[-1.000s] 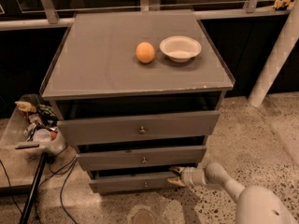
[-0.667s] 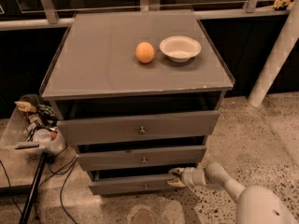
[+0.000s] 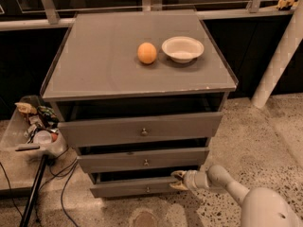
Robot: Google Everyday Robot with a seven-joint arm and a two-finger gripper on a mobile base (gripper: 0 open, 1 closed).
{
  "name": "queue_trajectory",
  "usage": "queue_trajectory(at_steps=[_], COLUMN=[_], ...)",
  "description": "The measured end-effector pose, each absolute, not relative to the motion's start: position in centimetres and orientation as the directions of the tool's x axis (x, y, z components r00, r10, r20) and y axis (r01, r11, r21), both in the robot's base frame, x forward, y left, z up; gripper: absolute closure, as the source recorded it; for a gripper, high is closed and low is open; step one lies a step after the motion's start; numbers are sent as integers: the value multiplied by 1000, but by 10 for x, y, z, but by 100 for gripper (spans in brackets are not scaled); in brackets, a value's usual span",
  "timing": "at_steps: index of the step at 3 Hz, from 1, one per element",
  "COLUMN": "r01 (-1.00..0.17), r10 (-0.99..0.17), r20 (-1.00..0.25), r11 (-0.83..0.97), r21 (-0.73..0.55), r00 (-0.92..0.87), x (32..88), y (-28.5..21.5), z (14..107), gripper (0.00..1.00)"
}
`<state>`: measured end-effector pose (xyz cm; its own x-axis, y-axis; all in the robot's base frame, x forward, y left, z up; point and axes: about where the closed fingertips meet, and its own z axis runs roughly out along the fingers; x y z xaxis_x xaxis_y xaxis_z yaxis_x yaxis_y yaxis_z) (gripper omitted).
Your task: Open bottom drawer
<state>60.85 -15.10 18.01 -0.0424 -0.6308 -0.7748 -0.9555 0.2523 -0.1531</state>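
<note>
Jutting slightly from the base of a grey cabinet, the bottom drawer (image 3: 128,188) sits lowest and nearest the floor, its slim front panel carrying a small round metal knob (image 3: 147,189) at the centre. The robot's gripper (image 3: 177,179) sits at the top edge of that panel, right of the knob, at the end of a pale arm (image 3: 222,181) reaching in from the near right. Whether the gripper is clamped on the panel or merely against it cannot be told.

Above, the middle drawer (image 3: 142,161) and the taller top drawer (image 3: 142,129) also stand a little way out, each with a dark gap over it. On the cabinet top (image 3: 104,56) an orange (image 3: 147,53) rests just left of a white bowl (image 3: 182,48), the two close but apart.

To the left, a clear bin (image 3: 12,136) holds assorted clutter, with black cables (image 3: 66,193) trailing on the floor beside it. A white pillar (image 3: 279,65) leans at the far right over speckled flooring (image 3: 265,141).
</note>
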Motion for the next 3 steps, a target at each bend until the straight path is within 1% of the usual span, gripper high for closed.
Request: queue_trajectory(at_steps=[1,2,3], r01=[-954,-954,-952], r10=[-616,-616,-606], r20=[-786,-786,-794], r11=[263,263,271], r21=[-146,-146,-142], r00=[-49,-49,-54], x=[589,588,570], y=[-157,-157,-161], z=[172,178,172], gripper=[100,100,100])
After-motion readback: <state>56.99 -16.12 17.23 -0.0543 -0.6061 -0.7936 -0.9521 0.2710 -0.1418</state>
